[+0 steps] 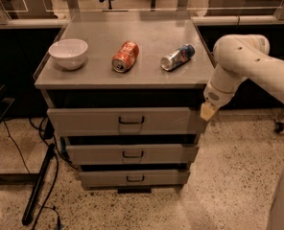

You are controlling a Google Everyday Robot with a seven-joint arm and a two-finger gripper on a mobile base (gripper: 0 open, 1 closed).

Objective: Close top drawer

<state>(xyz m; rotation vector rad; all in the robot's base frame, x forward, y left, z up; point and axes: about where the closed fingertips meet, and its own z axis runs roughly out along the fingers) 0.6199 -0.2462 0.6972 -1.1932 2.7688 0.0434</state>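
The top drawer (89, 120) is the tallest, widest grey front of three, with a dark wire handle (131, 120) at its centre. It stands pulled out a little, with a dark gap under the cabinet top; its inside is hidden. My gripper (207, 111) hangs at the end of the white arm (247, 63), right beside the drawer front's right end, with its tan tip at the panel's edge.
On the grey cabinet top (147, 75) sit a white bowl (68, 52), an orange can (125, 56) on its side and a blue-silver can (177, 57) on its side. Two shorter drawers (132, 154) lie below. A black pole (40, 186) and cables lie on the floor at left.
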